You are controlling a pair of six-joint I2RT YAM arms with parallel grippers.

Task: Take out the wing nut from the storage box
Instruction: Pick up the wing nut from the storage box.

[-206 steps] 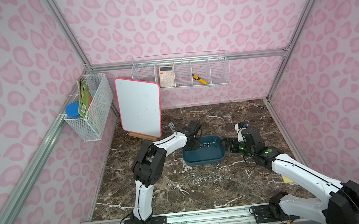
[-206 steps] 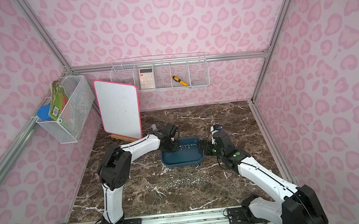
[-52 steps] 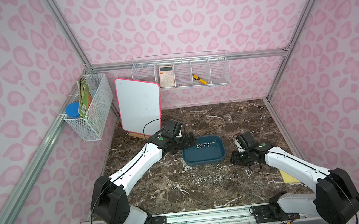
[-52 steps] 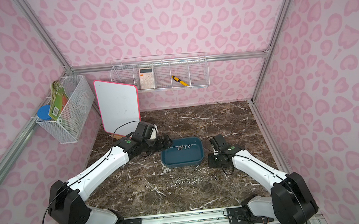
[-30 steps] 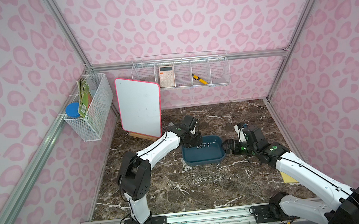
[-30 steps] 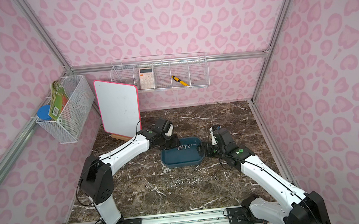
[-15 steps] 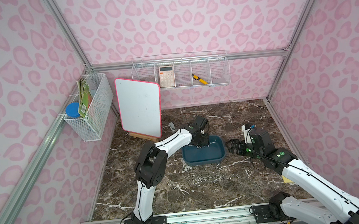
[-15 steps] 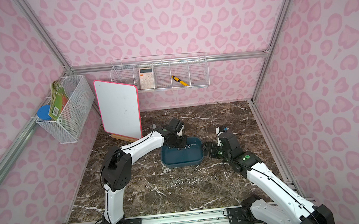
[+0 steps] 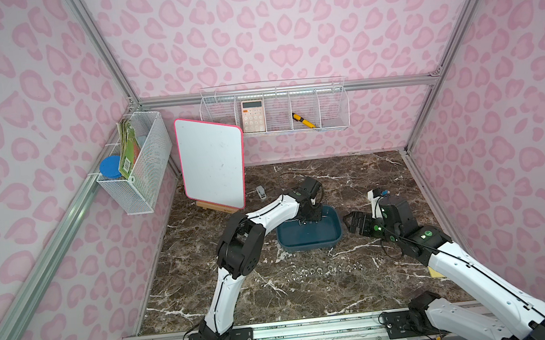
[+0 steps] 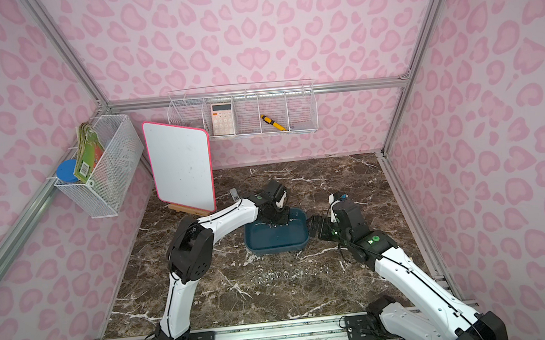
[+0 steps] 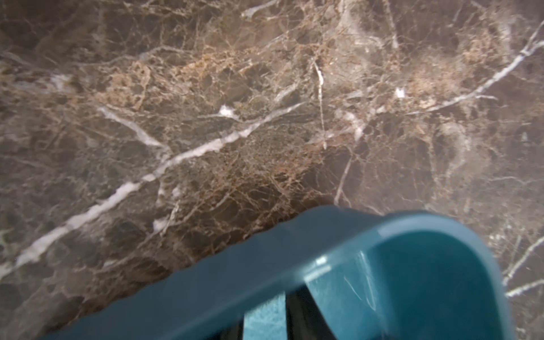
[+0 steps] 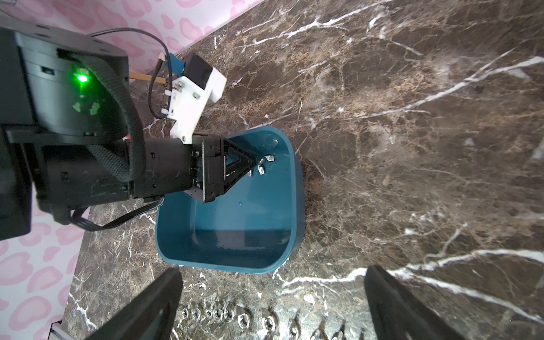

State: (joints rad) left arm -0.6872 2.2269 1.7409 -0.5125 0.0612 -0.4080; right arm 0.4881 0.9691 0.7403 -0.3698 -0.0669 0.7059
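Left gripper (image 12: 252, 167) tips sit at a wing nut (image 12: 266, 159) inside the storage box (image 12: 229, 262), grasp unclear; nut not yet out; right gripper (image 12: 273, 273) gapes, empty.

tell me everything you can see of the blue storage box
The storage box is a shallow dark teal tub of what looks like smooth, glossy plastic, rectangular with rounded corners and a broad rim. It sits flat and upright on the marble tabletop, near its middle. Its floor is mostly bare; a few small silver wing nuts lie by the far wall. The left gripper reaches down inside, tips at those nuts; whether it grips one is unclear.
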